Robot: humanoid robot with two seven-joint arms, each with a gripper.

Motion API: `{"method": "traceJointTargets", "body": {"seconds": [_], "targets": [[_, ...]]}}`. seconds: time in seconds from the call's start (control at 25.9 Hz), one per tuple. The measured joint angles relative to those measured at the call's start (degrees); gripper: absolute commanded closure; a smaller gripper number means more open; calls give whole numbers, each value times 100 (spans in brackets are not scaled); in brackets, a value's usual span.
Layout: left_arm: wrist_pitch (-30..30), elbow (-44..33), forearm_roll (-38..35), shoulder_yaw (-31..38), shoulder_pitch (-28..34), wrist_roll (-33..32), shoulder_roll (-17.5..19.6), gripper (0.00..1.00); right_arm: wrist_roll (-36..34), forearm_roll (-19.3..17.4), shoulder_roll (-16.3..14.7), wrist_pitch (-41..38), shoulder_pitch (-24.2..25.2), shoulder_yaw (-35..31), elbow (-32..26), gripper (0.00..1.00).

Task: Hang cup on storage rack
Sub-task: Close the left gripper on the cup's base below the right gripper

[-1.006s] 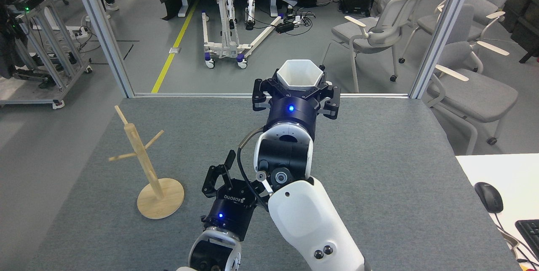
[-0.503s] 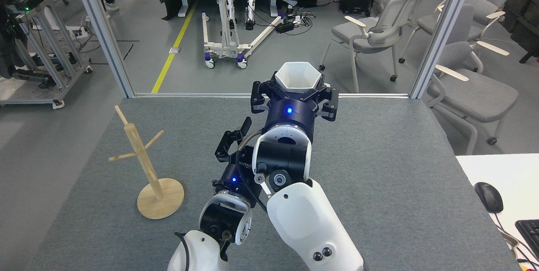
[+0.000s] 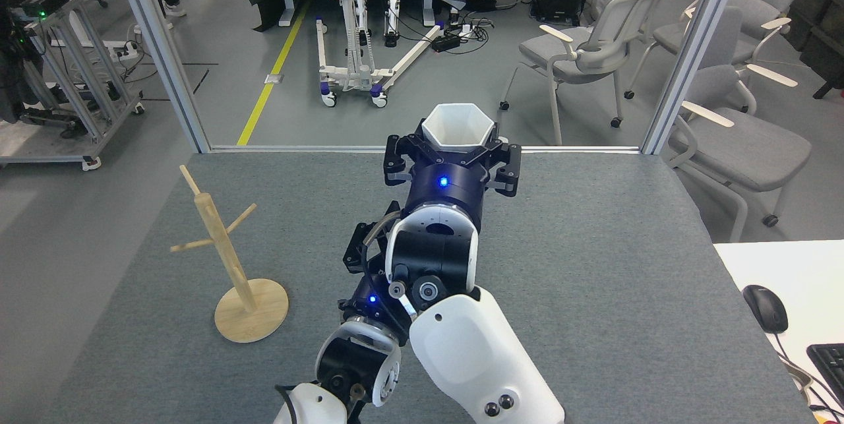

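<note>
Grey felt: covers our whole table, pretty much bare in the middle.
Left gripper: closest to us, tucked behind our right forearm, so part of it's hidden; its jaws stand wide open.
Storage rack: light wood, upright on its round base at the left of the table, pegs all bare, well apart from both arms.
Right gripper: up near the table's far edge, fingers closed in around the cup from both sides.
Cup: white, hexagonal, mouth tipped toward us, sitting in our right gripper, off the table.
Chairs: grey, out on the floor past the table.
</note>
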Motion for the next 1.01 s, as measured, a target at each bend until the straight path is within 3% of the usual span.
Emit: {"method": "traceJointTargets", "body": {"seconds": [0.58,1.01], "targets": [[54,-20,18,-127,-264,-80,-104,5,-9,-9,2,22,71,78,43,79],[237,703,80,-99,-927,-314,-162,6,-25,-20,9,16,78,82,44,78]]}}
